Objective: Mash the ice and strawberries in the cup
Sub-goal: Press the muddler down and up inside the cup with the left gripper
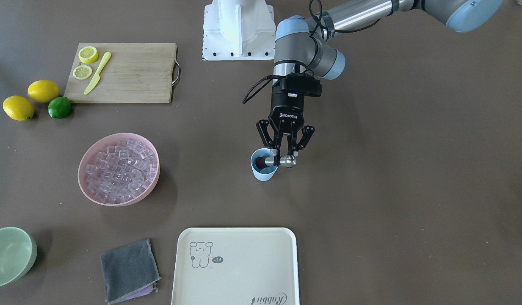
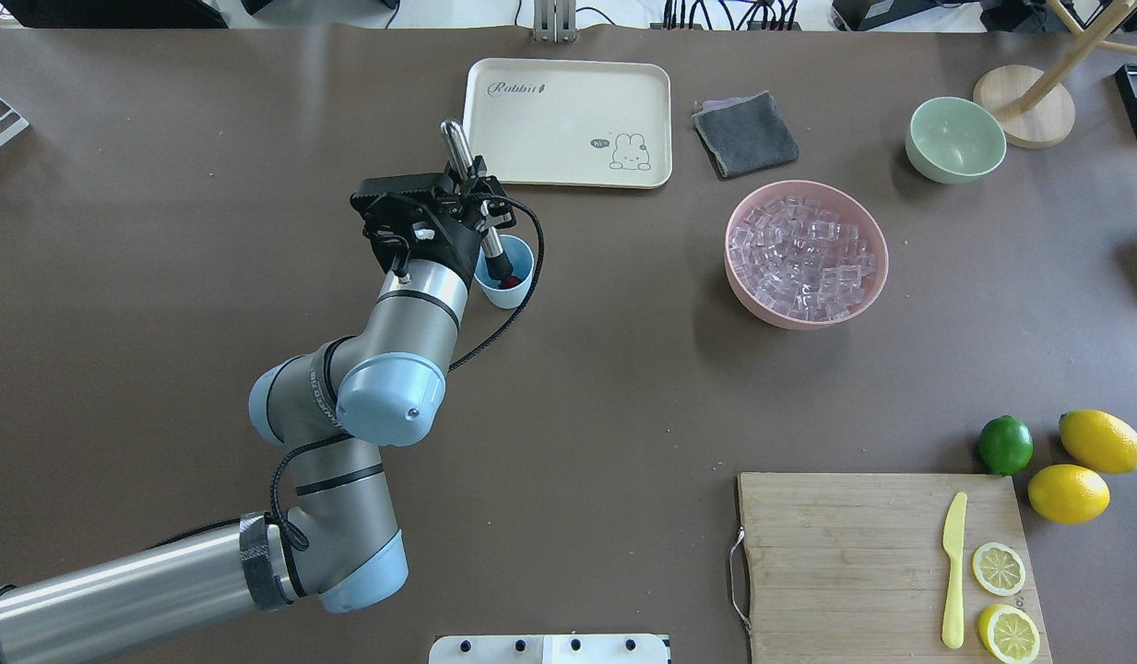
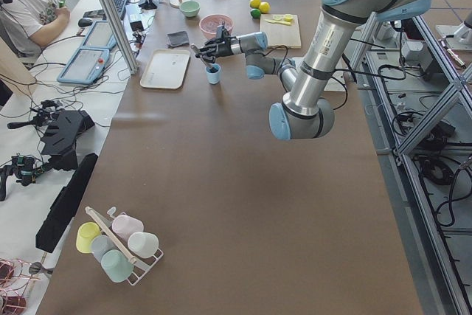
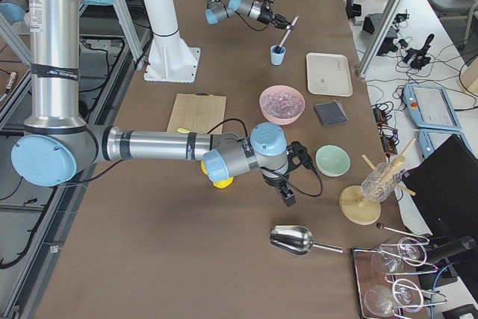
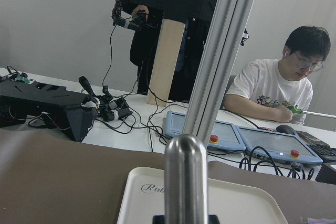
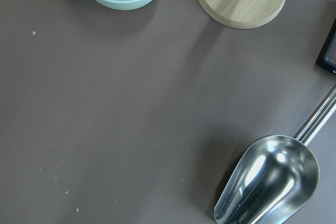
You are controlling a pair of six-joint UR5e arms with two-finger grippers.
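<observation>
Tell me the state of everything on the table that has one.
cup, upright, strawberry inside
muddler, tilted, tip in the cup
left gripper, shut on the muddler
pink bowl, full of ice
green bowl, empty
tray, empty
lemon slices, cut faces up

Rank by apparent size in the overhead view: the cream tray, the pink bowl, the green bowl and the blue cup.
Largest to smallest:
1. cream tray
2. pink bowl
3. green bowl
4. blue cup
</observation>
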